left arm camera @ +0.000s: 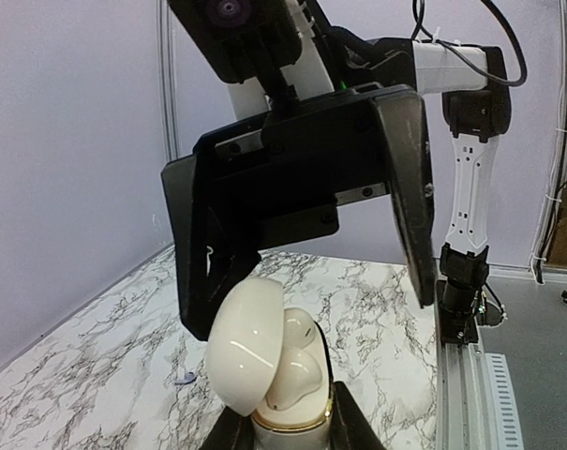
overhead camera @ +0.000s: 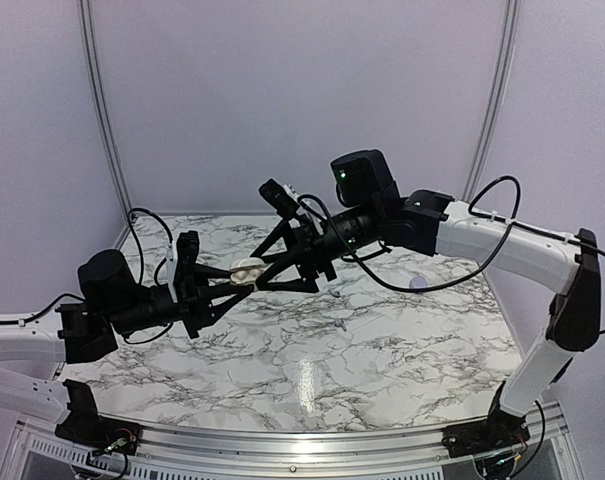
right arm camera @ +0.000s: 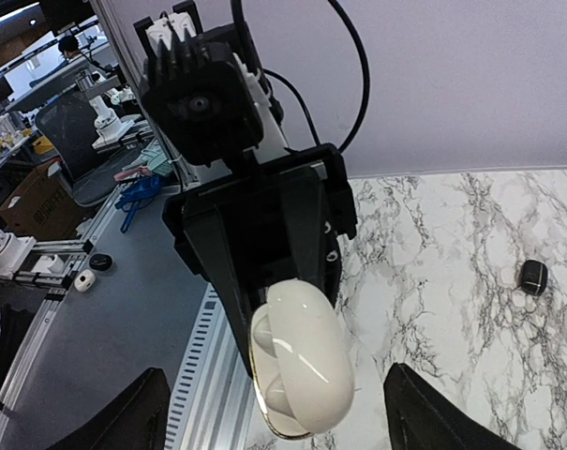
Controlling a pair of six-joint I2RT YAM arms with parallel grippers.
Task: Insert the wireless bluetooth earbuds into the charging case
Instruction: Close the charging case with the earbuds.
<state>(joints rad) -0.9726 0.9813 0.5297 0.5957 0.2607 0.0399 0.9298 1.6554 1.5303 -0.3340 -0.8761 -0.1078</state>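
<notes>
My left gripper point(overhead camera: 240, 276) is shut on the base of a white charging case point(overhead camera: 248, 270) and holds it in the air above the table. In the left wrist view the case point(left arm camera: 292, 412) stands between my fingers, its lid point(left arm camera: 244, 347) hinged partly open. Two white earbuds point(left arm camera: 297, 361) sit inside it. My right gripper point(overhead camera: 256, 282) is open, its fingers point(left arm camera: 410, 187) spread on either side of the case. In the right wrist view the case point(right arm camera: 306, 361) hangs between my open fingers point(right arm camera: 138, 417). Whether a finger touches the lid, I cannot tell.
A small pale lilac thing point(overhead camera: 418, 283) lies on the marble table point(overhead camera: 312, 350) at the right; it also shows in the left wrist view point(left arm camera: 185, 379). A small black thing point(right arm camera: 533, 276) lies on the marble farther off. The table's metal rail point(left arm camera: 466, 375) runs along the near edge.
</notes>
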